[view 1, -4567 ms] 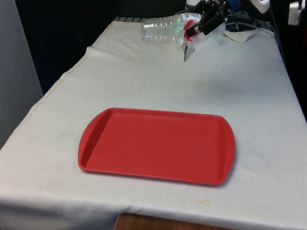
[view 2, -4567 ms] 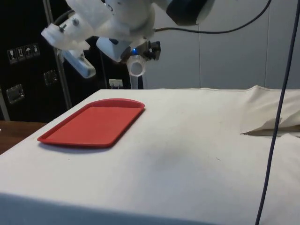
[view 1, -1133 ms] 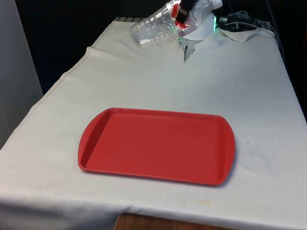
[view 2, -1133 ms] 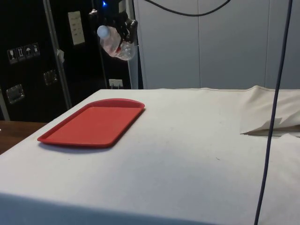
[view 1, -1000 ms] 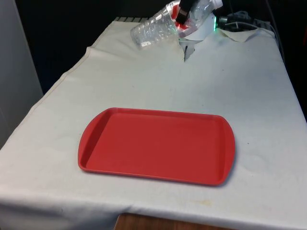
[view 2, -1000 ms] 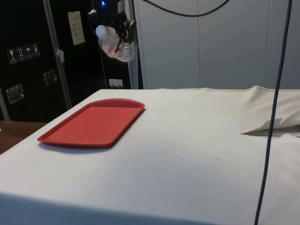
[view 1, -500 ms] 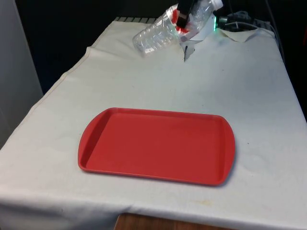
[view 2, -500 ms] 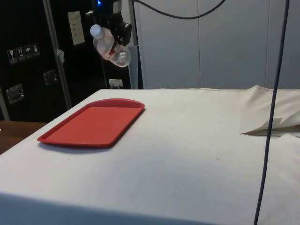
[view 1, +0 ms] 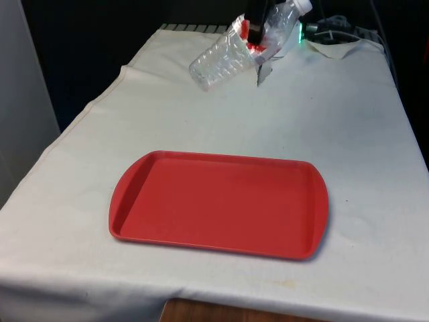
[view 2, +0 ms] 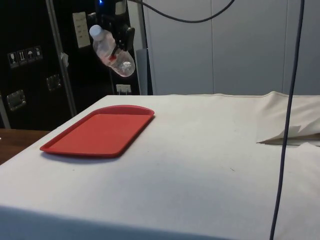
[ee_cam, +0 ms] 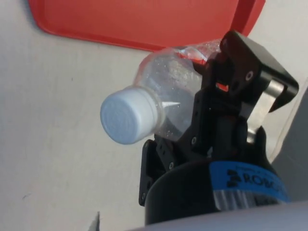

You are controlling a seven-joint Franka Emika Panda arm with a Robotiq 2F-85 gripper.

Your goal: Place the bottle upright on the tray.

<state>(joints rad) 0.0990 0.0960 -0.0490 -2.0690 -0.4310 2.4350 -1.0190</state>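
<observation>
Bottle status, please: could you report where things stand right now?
Claw shut on bottle, held tilted in the air, white cap uppermost. Red tray bare, bottle not yet over it. Nothing in the way.

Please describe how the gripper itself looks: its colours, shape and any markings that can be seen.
The gripper is black, built of blocky, angular parts with small round screw heads on the faces. One finger ends in a wide, angled black pad with a bare metal piece beside it. Its rounded black body carries a blue band with dark lettering, only partly readable. In the front view it appears as a dark, narrow shape.
</observation>
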